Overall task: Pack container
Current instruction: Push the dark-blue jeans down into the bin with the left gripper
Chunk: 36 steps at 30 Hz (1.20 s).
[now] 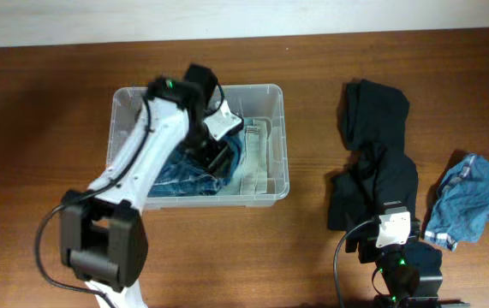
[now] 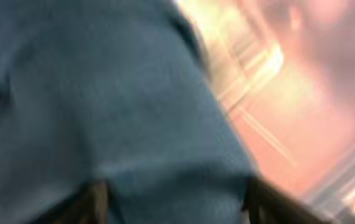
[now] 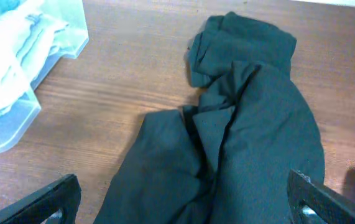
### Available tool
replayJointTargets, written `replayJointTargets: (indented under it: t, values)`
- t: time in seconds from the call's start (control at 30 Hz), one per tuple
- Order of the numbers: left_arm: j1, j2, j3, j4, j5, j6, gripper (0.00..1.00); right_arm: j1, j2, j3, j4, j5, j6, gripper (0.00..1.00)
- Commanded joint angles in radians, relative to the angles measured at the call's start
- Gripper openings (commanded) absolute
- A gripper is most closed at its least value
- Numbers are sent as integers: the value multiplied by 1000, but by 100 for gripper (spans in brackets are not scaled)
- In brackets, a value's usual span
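The clear plastic container point(image 1: 283, 128) stands left of centre and holds a blue denim garment point(image 1: 169, 176) and a light folded cloth point(image 1: 257, 158). My left gripper point(image 1: 218, 147) reaches down into it, right on the denim. In the left wrist view the picture is blurred; blue cloth point(image 2: 102, 93) fills much of it and bulges between my two parted fingers point(image 2: 177, 202). My right gripper point(image 3: 183, 205) is open and empty, low over the near end of a black garment point(image 3: 252, 124) that lies on the table right of the container point(image 1: 377, 162).
A crumpled blue garment point(image 1: 475, 201) lies at the far right, beside the black one. The container's corner shows at the left of the right wrist view point(image 3: 15, 124). Bare wooden table point(image 1: 313, 248) lies between the container and the black garment.
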Motion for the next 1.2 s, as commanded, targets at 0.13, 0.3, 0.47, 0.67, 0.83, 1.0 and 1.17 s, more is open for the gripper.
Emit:
replayJointTargets:
  t: [0.13,0.3,0.47,0.67,0.83,1.0,1.17]
  values:
    - [1,10,-422,426,-148,42,76,-7,-6,-6,1,-5,-6,99]
    - [1,6,-251,293,-148,41,64,-7,-6,-6,1,-5,-6,98]
    - [1,6,266,-58,-166,11,65,-7,-6,-6,1,-5,-6,98]
    - [6,10,397,-228,-165,-11,60,-7,-6,-6,1,-5,-6,98]
    - [3,11,159,-187,-130,-78,24,-7,-6,-6,1,-5,-6,98]
    - [3,12,-150,17,-128,-95,14,-7,-6,-6,1,-5,-6,98]
    - [3,14,-460,356,-129,-140,9,-7,-6,-6,1,-5,-6,99]
